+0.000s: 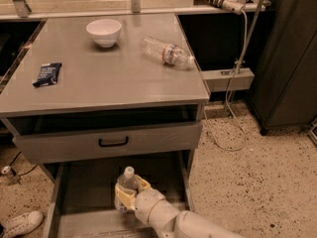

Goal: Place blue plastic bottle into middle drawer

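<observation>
The blue plastic bottle [127, 183], clear with a white cap, stands upright inside the open middle drawer [79, 192], the wide grey drawer pulled out at the bottom of the cabinet. My gripper [126, 198] is shut on the bottle's lower body, with its yellowish fingers [119, 195] wrapped around it. My white arm [168, 217] reaches in from the lower right. The bottle's base shows below the fingers, but I cannot tell whether it touches the drawer floor.
Above is a shallower grey drawer with a black handle [113, 142], slightly open. On the cabinet top [109, 83] are a white bowl [103, 31], a clear ribbed bottle [166, 52] lying down and a dark snack pack [47, 74]. A shoe [20, 223] lies on the floor at left.
</observation>
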Controlling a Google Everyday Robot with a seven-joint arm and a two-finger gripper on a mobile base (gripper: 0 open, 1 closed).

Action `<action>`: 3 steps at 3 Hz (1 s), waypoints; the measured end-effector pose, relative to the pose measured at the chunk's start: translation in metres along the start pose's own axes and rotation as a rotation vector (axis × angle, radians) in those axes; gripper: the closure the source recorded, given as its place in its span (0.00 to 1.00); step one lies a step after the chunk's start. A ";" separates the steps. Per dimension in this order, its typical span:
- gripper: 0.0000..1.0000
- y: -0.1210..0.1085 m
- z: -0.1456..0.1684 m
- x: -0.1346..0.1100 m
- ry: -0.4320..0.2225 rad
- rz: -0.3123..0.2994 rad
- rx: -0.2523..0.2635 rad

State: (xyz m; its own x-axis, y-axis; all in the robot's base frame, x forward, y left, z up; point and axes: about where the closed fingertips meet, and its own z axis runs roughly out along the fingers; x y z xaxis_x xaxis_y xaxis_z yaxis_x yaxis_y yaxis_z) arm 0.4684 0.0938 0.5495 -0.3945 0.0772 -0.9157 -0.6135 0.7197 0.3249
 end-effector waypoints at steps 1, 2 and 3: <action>1.00 -0.011 0.004 0.011 -0.007 0.003 0.021; 1.00 -0.025 0.009 0.019 -0.014 0.001 0.044; 1.00 -0.039 0.012 0.024 -0.031 0.008 0.068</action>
State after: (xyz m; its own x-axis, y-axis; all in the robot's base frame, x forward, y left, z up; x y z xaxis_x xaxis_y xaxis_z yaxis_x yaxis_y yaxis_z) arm 0.4910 0.0756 0.5116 -0.3775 0.1037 -0.9202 -0.5620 0.7641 0.3166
